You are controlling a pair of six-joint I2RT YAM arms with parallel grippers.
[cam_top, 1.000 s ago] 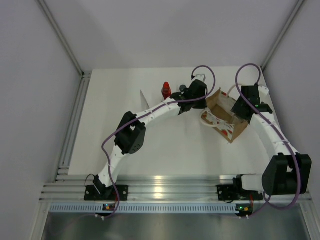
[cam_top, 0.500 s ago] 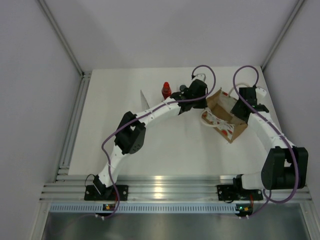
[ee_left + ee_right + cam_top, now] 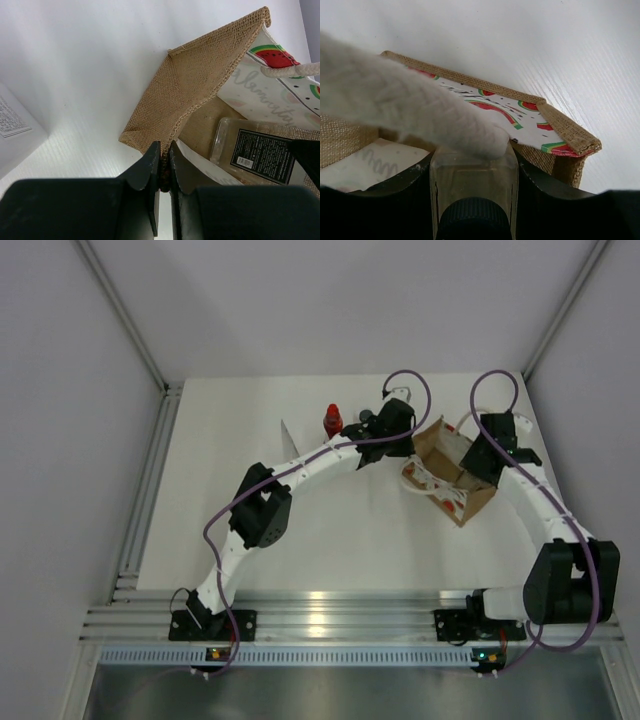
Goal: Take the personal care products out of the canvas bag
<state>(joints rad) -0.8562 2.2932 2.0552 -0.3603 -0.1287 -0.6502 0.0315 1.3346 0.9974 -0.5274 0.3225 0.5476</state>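
Observation:
The canvas bag [image 3: 447, 480] lies open at the table's back right, with a watermelon print on its side [image 3: 492, 109]. My left gripper [image 3: 404, 447] is shut on the bag's burlap rim [image 3: 163, 165] at its left corner. My right gripper [image 3: 472, 466] reaches into the bag's mouth and is shut on the clear bottle [image 3: 473, 182], whose dark cap [image 3: 474, 220] points at the camera. The bottle also shows inside the bag in the left wrist view [image 3: 257, 152]. The cream handle [image 3: 395, 105] drapes over the bottle. The red bottle [image 3: 332, 420] stands left of the bag. The slim tube [image 3: 286, 432] stands further left.
A white labelled container [image 3: 15, 122] sits at the left edge of the left wrist view. The left arm [image 3: 300, 465] stretches across the table's middle. White walls and metal rails close in the table on the left, back and right.
My right wrist has shifted slightly over the bag's mouth. The bag, the left arm and the bottles outside have stayed put.

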